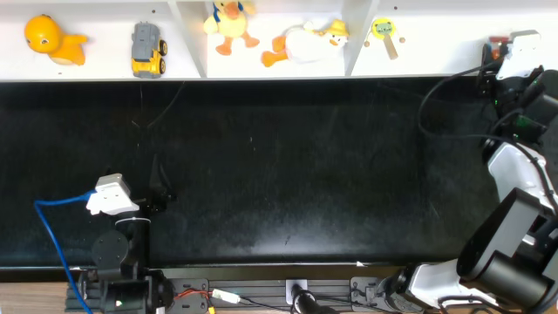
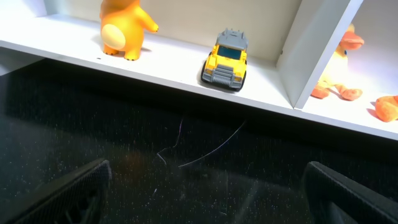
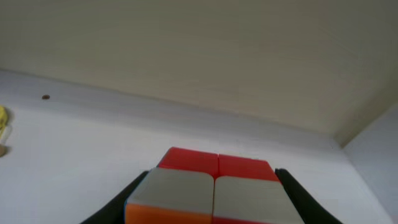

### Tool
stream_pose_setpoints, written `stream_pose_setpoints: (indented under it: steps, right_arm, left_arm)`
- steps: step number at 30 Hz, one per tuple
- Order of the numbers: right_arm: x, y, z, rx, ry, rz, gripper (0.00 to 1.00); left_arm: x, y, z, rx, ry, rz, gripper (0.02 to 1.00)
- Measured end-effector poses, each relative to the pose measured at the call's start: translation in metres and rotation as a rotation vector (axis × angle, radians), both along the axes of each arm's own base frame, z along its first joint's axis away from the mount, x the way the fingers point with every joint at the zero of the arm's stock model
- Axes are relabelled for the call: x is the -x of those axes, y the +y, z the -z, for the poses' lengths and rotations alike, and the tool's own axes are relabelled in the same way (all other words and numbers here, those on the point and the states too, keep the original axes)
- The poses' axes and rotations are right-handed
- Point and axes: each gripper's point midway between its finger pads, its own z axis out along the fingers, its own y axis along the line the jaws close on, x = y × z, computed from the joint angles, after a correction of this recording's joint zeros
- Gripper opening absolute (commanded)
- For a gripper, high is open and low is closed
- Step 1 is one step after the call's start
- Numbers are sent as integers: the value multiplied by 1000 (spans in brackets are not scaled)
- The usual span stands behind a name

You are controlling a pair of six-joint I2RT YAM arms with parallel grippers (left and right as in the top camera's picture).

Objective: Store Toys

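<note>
— So, where is the toy at this moment?

— At the upper right of the top view, inside the last compartment of the long white shelf (image 1: 279, 71). The right gripper (image 3: 210, 200) has hold of it there. It is a small cube with red, pale grey and orange faces (image 3: 186, 186).

— And how does the pincer stand?

— Its two dark fingers (image 3: 134, 190) are closed against the two sides of the cube, one on each side. Whether the cube touches the shelf floor, I cannot tell.

— What about the other arm?

— The left gripper (image 2: 206, 180) is at the lower left of the top view, over the black speckled table (image 1: 305, 174). Its jaws are wide apart and nothing is between them.

— Which toys are on the shelf?

— At the upper left stands a glossy orange-yellow dinosaur-like figure (image 1: 52, 39). Beside it, in the same compartment, is a yellow and grey plastic truck (image 1: 148, 48). The middle compartment has a yellow plush duck (image 1: 231, 22), and a white plush duck with orange feet (image 1: 305, 44) is lying just beside it. A small green and yellow rattle (image 1: 384, 33) is in the last compartment, well apart from the cube.
</note>
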Motion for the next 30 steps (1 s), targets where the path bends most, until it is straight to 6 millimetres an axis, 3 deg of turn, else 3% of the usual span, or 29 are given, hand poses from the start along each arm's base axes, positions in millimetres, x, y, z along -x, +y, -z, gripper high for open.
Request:
stream_pose_setpoints:
  steps: [4,9,13,23,30]
  right_arm:
    - [-11,-2,-13,6,-117,-16,45]
    - [-23,-9,20,-71,-155,-34,45]
    - [-26,-2,38,-111,-163,-95,45]
    - [-27,5,39,-171,-157,-140,47]
    - [-40,-8,50,-201,-100,-123,47]
  left_arm:
    - [0,0,0,0,0,0,998]
    - [0,0,0,0,0,0,998]
    - [0,0,0,0,0,0,998]
    - [0,0,0,0,0,0,998]
    - [0,0,0,0,0,0,998]
